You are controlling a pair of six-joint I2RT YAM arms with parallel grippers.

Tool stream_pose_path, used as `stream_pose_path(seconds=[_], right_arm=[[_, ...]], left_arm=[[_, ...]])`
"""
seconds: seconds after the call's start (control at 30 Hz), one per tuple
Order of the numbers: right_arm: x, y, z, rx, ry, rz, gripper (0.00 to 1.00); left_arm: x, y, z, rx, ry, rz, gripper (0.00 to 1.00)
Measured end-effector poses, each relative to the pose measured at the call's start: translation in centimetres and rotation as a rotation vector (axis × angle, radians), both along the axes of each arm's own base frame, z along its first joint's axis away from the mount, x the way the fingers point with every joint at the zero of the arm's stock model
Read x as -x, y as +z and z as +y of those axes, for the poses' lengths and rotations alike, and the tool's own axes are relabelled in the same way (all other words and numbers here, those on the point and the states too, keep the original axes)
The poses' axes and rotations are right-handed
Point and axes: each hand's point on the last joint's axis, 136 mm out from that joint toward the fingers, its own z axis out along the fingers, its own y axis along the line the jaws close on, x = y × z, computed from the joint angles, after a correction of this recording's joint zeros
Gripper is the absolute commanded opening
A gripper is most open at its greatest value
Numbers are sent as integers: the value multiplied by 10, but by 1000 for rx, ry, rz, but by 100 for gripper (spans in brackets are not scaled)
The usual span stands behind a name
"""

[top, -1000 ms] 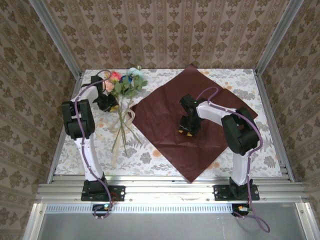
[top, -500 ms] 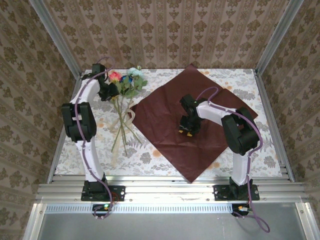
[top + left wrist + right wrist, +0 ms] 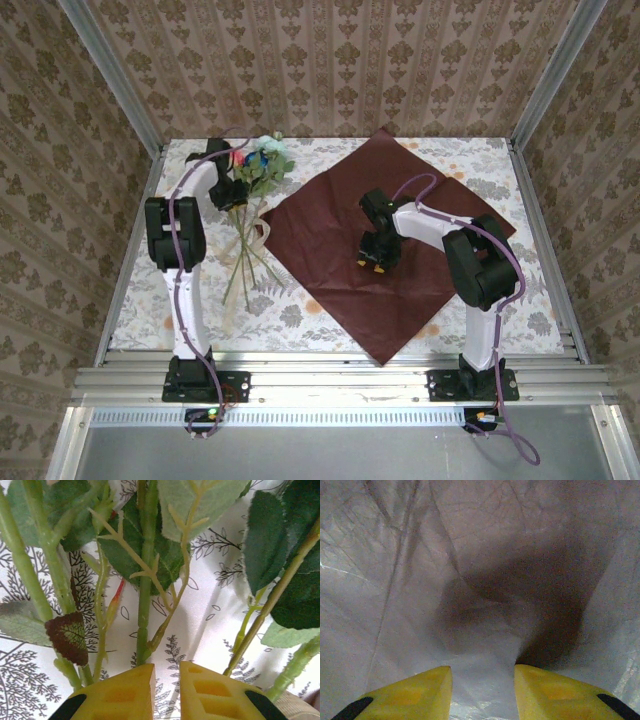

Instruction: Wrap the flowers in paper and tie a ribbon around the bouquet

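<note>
By table's [image 3: 480,170] far-left corner, flowers [image 3: 260,165] crowd left pincer [image 3: 167,680].

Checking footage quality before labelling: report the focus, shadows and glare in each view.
Top external: even light, sharp, the paper dull maroon without glare. Left wrist: tablecloth print crisp, the nearest leaves of the flowers softer toward the top edge. Right wrist: paper washed pale grey, a dark shadow above the right gripper, creases readable.
</note>
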Motion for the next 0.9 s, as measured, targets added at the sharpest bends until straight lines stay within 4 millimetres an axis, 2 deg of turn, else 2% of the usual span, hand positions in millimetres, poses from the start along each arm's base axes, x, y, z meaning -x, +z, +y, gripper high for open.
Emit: stream_pose_path(seconds=[0.27,0.57,0.9], right_arm=[[0,0,0,0,0,1,39],[0,0,0,1,0,2,39],[0,0,0,1,0,2,39]], left_arm=[[4,-3,8,-59,-9,2,29],[8,15,14,-80,-3,-29,27],[12,13,18,-102,1,-7,24]])
